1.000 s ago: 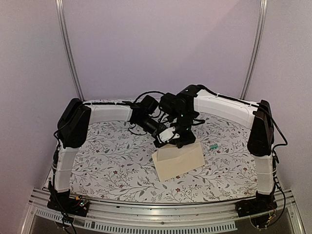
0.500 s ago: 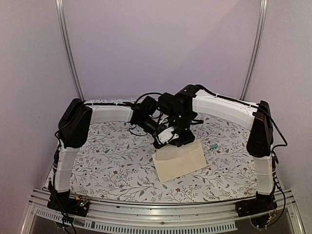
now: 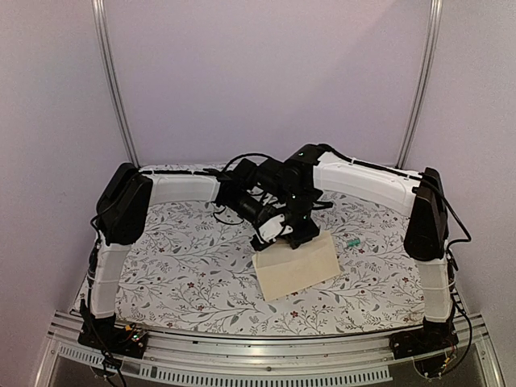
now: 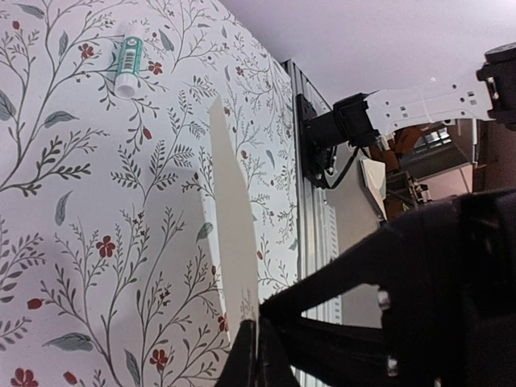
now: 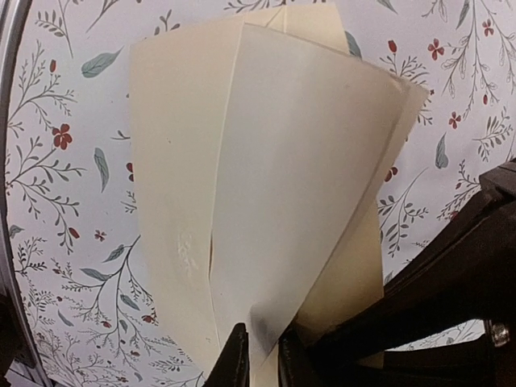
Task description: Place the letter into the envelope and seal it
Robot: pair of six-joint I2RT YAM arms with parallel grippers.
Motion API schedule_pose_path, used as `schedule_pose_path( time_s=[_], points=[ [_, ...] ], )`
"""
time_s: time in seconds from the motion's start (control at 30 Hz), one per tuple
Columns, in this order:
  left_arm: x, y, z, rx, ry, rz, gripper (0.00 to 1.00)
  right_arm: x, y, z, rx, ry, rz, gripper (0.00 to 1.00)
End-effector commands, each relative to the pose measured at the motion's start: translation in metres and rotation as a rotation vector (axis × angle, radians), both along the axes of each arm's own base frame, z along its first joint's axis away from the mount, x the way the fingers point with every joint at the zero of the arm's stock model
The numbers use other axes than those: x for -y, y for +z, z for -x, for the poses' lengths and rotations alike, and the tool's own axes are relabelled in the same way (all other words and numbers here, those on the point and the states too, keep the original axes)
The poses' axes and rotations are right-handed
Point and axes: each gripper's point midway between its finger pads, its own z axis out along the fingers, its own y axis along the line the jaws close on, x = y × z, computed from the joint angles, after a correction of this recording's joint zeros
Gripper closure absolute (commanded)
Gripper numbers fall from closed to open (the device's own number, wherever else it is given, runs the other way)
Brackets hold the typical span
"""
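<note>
Over the envelope [image 3: 295, 267], the right gripper [image 3: 301, 239] has shifted left.

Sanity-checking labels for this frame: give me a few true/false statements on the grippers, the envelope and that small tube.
1. The left gripper and right gripper both sit at the far edge of the envelope. True.
2. The right gripper is open over bare cloth. False: it is pinched on the envelope's paper.
3. The green-and-white tube lies on the envelope. False: it lies on the tablecloth, apart, to the envelope's right.
4. No printed, bordered sheet shows in any view. True.
</note>
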Motion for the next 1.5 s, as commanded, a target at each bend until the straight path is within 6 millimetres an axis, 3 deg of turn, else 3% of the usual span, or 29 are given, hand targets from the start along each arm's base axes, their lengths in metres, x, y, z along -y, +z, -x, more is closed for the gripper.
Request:
schedule_pose_path(
  time_s=[0.0,0.4,0.57,0.63,0.87,1.03,1.13,1.3,1.47],
  points=[
    [0.004,0.005,0.005,0.008,-0.015,0.023,1.0,-0.007,-0.002,0.01,-0.051,-0.016,-0.029,0.86],
    [0.003,0.007,0.006,0.007,-0.012,0.028,1.0,0.0,-0.009,0.014,-0.128,-0.106,-0.042,0.88],
    [0.003,0.007,0.005,0.006,-0.013,0.03,1.0,0.003,-0.012,0.017,-0.149,-0.126,-0.043,0.88],
    [0.003,0.007,0.005,0.007,-0.015,0.034,1.0,0.003,-0.011,0.017,-0.152,-0.133,-0.047,0.83],
    [0.004,0.007,0.004,-0.001,-0.013,0.038,1.0,-0.003,-0.006,0.001,-0.082,-0.18,-0.121,0.79],
    [0.004,0.008,0.004,-0.003,-0.014,0.048,1.0,-0.008,-0.005,0.002,-0.083,-0.203,-0.167,0.79],
    [0.004,0.009,0.001,-0.007,-0.01,0.053,1.0,-0.015,-0.003,0.001,-0.089,-0.221,-0.199,0.83],
    [0.004,0.009,-0.001,-0.009,-0.006,0.057,1.0,-0.02,-0.001,0.0,-0.094,-0.238,-0.224,1.0],
    [0.002,0.006,-0.003,-0.012,-0.002,0.053,1.0,-0.02,0.001,0.007,-0.141,-0.234,-0.215,1.0]
  ],
)
